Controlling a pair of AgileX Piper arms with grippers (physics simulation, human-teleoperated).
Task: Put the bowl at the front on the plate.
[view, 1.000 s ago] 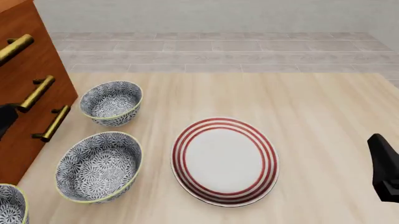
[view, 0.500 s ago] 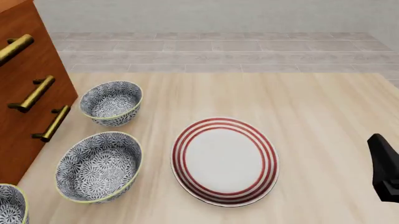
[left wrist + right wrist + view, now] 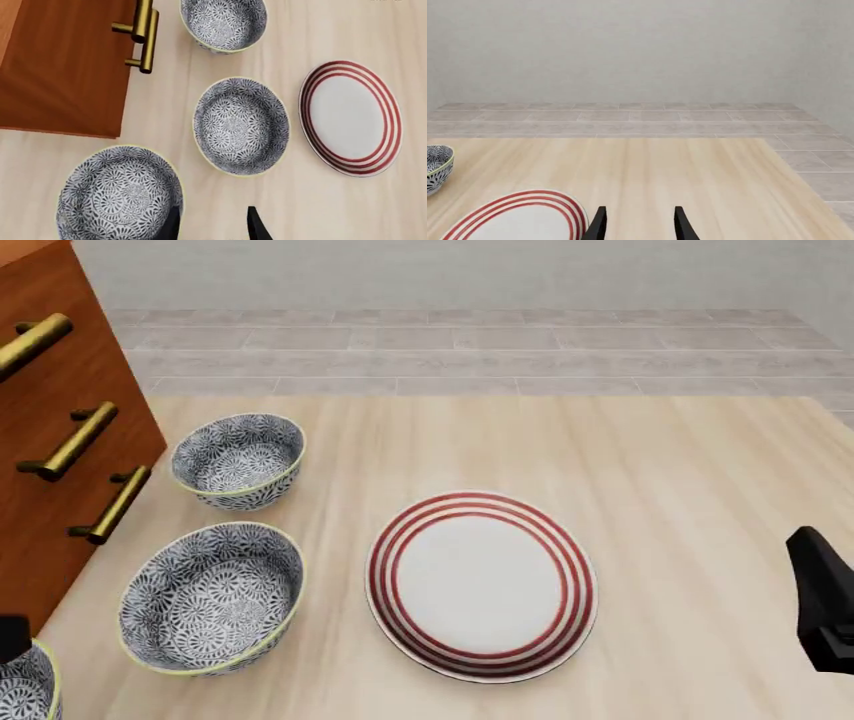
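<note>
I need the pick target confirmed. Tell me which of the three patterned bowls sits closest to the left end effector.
The bowl beside the left end effector, nearest the camera in the front view, cut off at its bottom-left corner. The middle bowl and far bowl lie farther out.

Three patterned bowls line the table's point(image 3: 667, 470) left side; the nearest bowl point(image 3: 24, 685) is cut off, and the red-ringed plate point(image 3: 481, 585) lies to their right.

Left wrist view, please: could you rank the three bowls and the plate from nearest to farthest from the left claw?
1. Front bowl, right beside the left claw.
2. Middle bowl, ahead of the claw.
3. Plate.
4. Far bowl by the cabinet.
</note>
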